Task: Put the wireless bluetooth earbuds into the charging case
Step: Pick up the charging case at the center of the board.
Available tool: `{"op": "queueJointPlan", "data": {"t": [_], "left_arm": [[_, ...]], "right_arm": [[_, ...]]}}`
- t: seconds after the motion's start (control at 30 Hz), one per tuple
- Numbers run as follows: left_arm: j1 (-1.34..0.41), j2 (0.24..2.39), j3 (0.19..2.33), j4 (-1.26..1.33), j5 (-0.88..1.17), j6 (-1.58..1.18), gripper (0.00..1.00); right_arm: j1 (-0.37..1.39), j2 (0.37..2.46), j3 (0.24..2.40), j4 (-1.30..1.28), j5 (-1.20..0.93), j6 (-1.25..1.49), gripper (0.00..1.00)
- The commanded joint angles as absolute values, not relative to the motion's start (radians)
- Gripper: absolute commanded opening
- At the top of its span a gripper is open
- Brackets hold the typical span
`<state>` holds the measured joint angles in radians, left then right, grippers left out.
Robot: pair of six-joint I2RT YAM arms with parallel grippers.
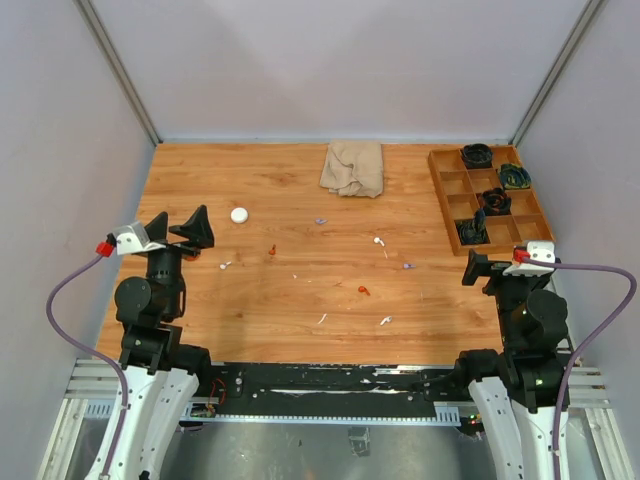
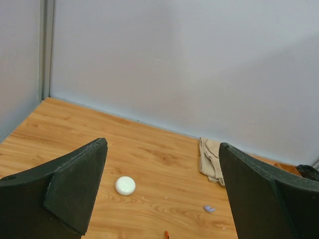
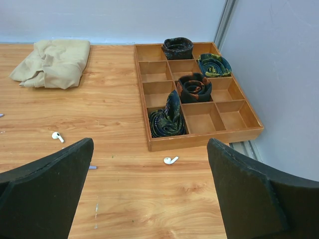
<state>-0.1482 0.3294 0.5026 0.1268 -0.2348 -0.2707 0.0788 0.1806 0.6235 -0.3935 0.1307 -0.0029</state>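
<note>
Top view: left gripper [image 1: 180,226] and right gripper [image 1: 478,268] both empty. Earbuds [image 1: 380,240] lie loose on table [image 1: 200,310], ahead of and between my two jaw sets.

Left wrist: jaws spread. White round puck [image 2: 125,185] ahead between fingers; maybe the case, cannot tell. Purple bud [image 2: 209,208] nearer right finger.

Right wrist: jaws spread. White bud [image 3: 170,160] ahead between fingers, just short of tray [image 3: 199,141].

No bud seated; all still to do.

Left gripper [image 2: 162,149] and right gripper [image 3: 149,144] hover raised (fingers [image 2: 75,184] spread wide, holding nothing).
</note>
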Motion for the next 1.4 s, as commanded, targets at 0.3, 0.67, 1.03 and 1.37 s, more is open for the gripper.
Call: {"op": "queueJointPlan", "data": {"t": [0.3, 0.67, 1.03, 1.37], "left_arm": [[-0.157, 0.413, 0.528, 0.139, -0.265, -0.304, 0.99], [-0.156, 0.607, 0.655, -0.038, -0.343, -0.358, 0.99], [-0.115, 1.005, 0.822, -0.315, -0.469, -0.512, 0.99], [0.016, 1.216, 0.854, -0.4, -0.488, -0.623, 0.99]], "right_arm": [[0.095, 0.122, 0.616, -0.35, 0.11, -0.005, 0.99], [0.095, 0.128, 0.613, -0.351, 0.084, 0.002, 0.99], [0.095, 0.111, 0.607, -0.348, 0.04, 0.008, 0.99], [0.098, 0.067, 0.597, -0.341, 0.043, 0.017, 0.99]]}}
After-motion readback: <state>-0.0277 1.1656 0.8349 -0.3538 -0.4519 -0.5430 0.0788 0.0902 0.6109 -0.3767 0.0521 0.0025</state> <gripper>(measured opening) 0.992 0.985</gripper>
